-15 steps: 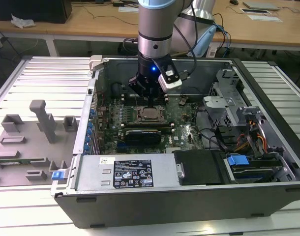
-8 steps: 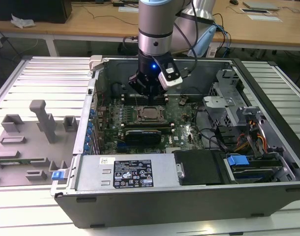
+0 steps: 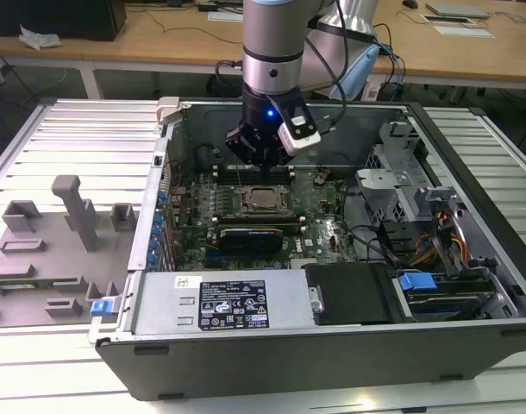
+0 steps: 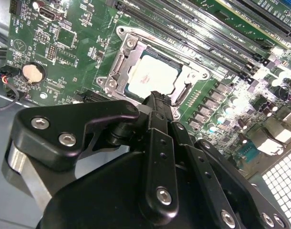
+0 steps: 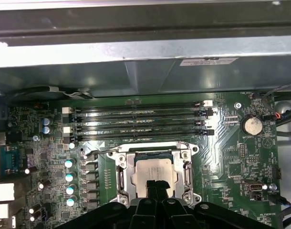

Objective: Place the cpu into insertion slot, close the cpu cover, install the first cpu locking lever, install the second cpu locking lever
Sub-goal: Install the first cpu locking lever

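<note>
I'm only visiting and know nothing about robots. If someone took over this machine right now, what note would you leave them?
Gripper: shut with nothing visibly held, poised close over the cpu, inside the open case.
Cpu: seated in its socket on the board.
Cover: looks to be down flat, framing the cpu.
Done: cpu placed; cover apparently closed.
Left: the two locking levers. I cannot tell whether either is latched.
</note>
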Tool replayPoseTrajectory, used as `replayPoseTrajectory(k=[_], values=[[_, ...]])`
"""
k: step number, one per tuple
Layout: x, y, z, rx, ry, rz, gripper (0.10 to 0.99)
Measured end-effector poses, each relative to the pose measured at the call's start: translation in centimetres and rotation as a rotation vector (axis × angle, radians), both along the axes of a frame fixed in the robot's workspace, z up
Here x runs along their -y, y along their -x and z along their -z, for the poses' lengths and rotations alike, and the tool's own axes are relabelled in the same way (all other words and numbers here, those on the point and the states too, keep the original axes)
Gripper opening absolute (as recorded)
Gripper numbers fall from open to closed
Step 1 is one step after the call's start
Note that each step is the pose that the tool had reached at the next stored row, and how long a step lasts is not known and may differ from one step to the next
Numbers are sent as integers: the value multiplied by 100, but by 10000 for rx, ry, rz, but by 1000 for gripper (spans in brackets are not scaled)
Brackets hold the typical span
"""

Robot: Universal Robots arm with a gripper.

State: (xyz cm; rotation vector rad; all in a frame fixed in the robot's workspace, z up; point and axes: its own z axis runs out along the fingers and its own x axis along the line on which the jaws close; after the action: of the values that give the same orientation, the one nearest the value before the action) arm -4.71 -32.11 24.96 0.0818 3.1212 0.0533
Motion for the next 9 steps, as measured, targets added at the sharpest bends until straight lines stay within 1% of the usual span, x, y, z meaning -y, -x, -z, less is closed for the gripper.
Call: replayPoseTrajectory(k=[8, 9], values=[[0, 109, 0, 1, -1, 2, 106], [0, 135, 1, 1, -1, 2, 106]])
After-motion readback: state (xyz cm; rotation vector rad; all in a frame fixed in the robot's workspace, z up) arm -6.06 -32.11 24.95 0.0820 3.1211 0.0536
